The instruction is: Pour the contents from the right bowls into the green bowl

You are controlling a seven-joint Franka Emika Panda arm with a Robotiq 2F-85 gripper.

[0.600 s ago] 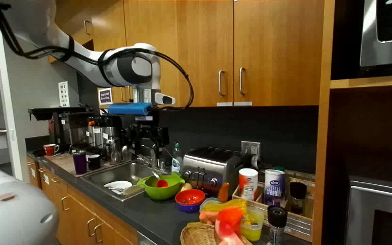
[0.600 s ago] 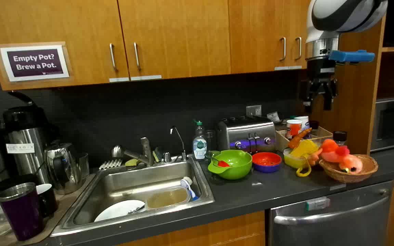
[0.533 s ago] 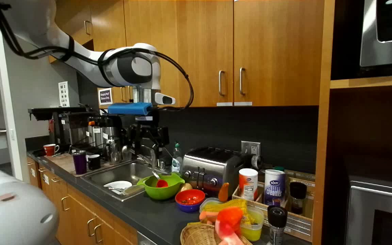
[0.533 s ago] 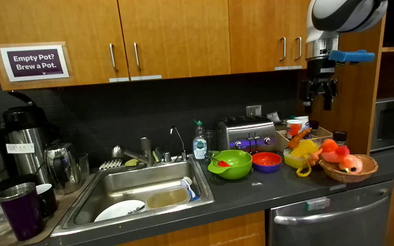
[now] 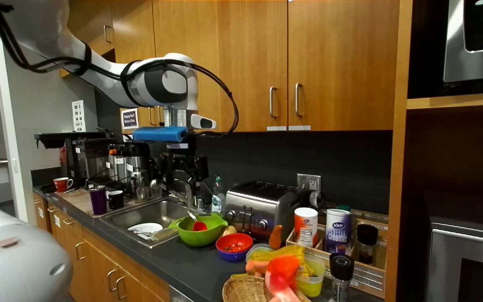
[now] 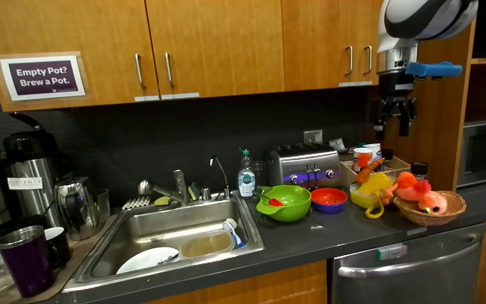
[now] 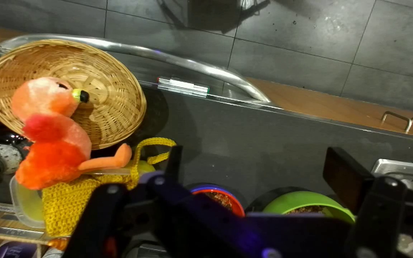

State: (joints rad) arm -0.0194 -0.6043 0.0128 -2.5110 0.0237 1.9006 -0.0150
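Observation:
The wide green bowl [image 5: 197, 239] stands on the counter beside the sink in both exterior views [image 6: 288, 214]. A red spoon [image 6: 275, 202] rests in it, and the wrist view shows brown bits inside the bowl [image 7: 288, 203]. Next to it the small red bowl [image 6: 329, 195] sits nested in the small blue bowl [image 6: 329, 208]. The red bowl [image 7: 238, 207] holds brown bits in the wrist view; the blue bowl's contents are hidden. My gripper [image 6: 391, 132] is open and empty, high above the counter. In the wrist view its fingers [image 7: 256, 157] are wide apart, partly covering the bowls.
A toaster [image 6: 306, 164] stands behind the bowls. The sink [image 6: 251, 236] is beside the green bowl. On the far side are a clear tub with yellow knit [image 6: 373, 185], a wicker basket [image 6: 449, 209] with a pink plush bird [image 6: 411, 190], and a wooden crate [image 5: 363, 274]. Cabinets [image 5: 342, 63] hang above.

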